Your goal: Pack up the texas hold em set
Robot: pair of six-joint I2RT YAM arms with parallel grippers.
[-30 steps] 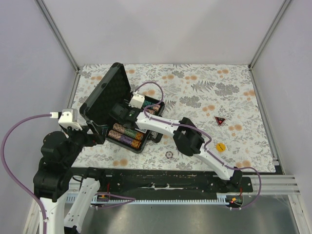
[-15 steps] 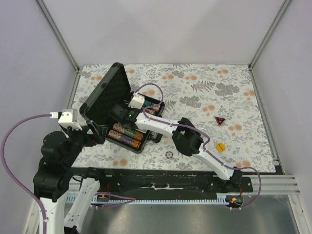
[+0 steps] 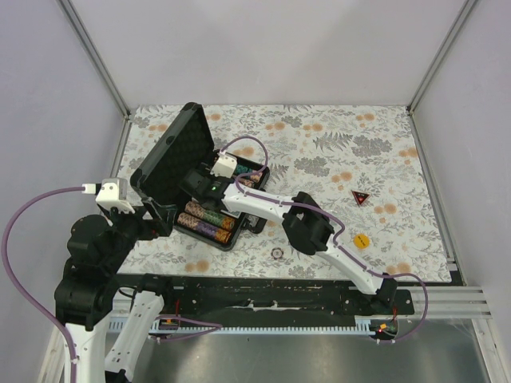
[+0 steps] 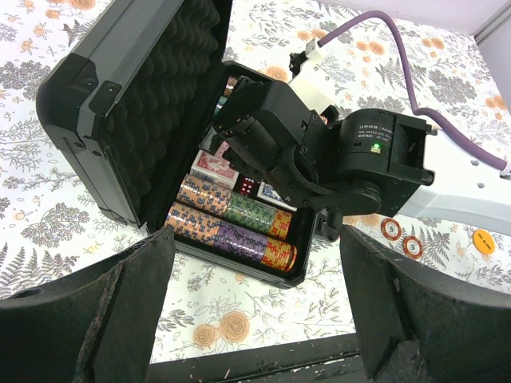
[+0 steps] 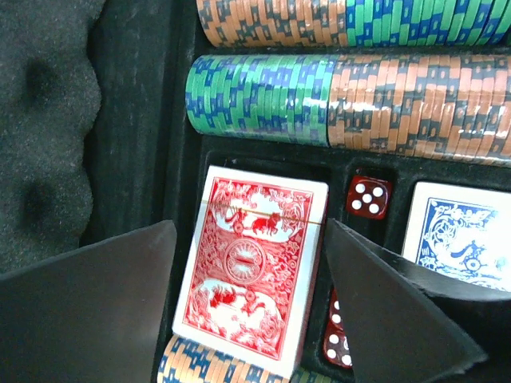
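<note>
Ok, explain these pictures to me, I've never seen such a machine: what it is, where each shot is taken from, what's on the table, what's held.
These are two robot arms bolted at the near edge of a table, each ending in a two-finger gripper. One picture looks down from above and behind them; the other two come from wrist cameras, with that arm's dark fingers at the bottom. On the table stands an open black case holding rows of poker chips, a red card deck, a blue deck and red dice. Loose on the table lie a yellow disc, a dark red triangle and a small round chip. The left gripper hangs open before the case. The right gripper is inside it, jaws spread either side of the red deck; nothing seems held.
</note>
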